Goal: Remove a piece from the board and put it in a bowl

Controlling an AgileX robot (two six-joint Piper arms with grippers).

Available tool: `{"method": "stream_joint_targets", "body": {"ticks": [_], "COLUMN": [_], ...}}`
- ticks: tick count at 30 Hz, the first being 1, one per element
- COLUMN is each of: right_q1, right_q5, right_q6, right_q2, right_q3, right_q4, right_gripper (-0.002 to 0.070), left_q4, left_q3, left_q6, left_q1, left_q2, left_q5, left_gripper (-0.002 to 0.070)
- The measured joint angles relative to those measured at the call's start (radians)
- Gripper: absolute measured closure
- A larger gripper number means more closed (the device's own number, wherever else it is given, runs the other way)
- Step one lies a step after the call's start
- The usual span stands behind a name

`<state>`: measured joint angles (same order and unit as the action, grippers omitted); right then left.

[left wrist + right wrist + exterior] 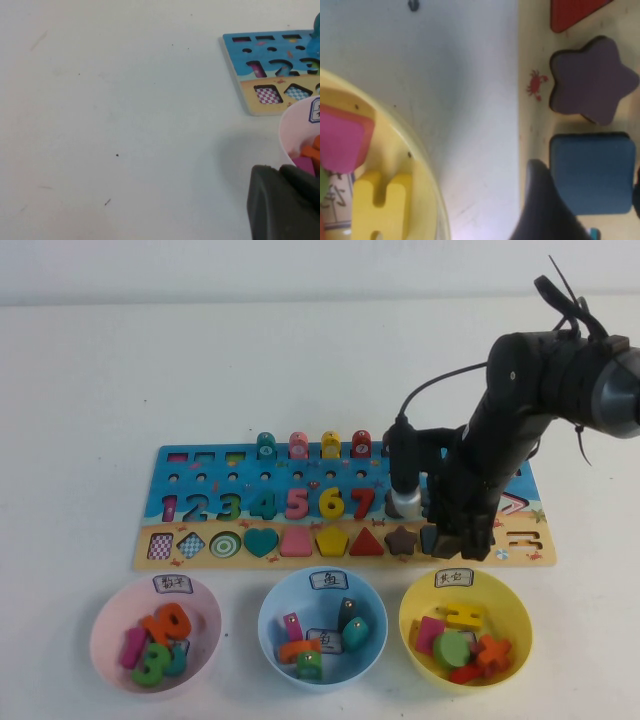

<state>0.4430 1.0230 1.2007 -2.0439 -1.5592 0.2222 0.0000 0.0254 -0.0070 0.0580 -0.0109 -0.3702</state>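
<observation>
The slate-blue square piece lies in its slot on the board, next to the dark star. My right gripper is down over it with one finger against each of two opposite edges, shut on it. In the high view the right gripper is low at the board's front right, mostly covering the piece. The yellow bowl stands just in front and holds several pieces; its rim also shows in the right wrist view. My left gripper is shut and empty beside the pink bowl.
The pink bowl and the blue bowl stand left of the yellow one, each with several pieces. The star and a red triangle sit close beside the piece. The pink bowl's rim is near my left gripper.
</observation>
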Motion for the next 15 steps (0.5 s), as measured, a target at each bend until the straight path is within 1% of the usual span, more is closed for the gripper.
{"method": "stream_joint_targets", "body": {"ticks": [15], "right_q1": [0.000], "right_q5": [-0.017], "right_q6": [0.000], "right_q2": [-0.015], "right_q3": [0.000], "right_q4": [-0.001], "right_gripper": [0.0333], "left_q4": [0.000], "left_q3": [0.000], "left_q6": [0.000], "left_q1": [0.000], "left_q2": [0.000], "left_q5": [0.000], "left_gripper": [0.0679]}}
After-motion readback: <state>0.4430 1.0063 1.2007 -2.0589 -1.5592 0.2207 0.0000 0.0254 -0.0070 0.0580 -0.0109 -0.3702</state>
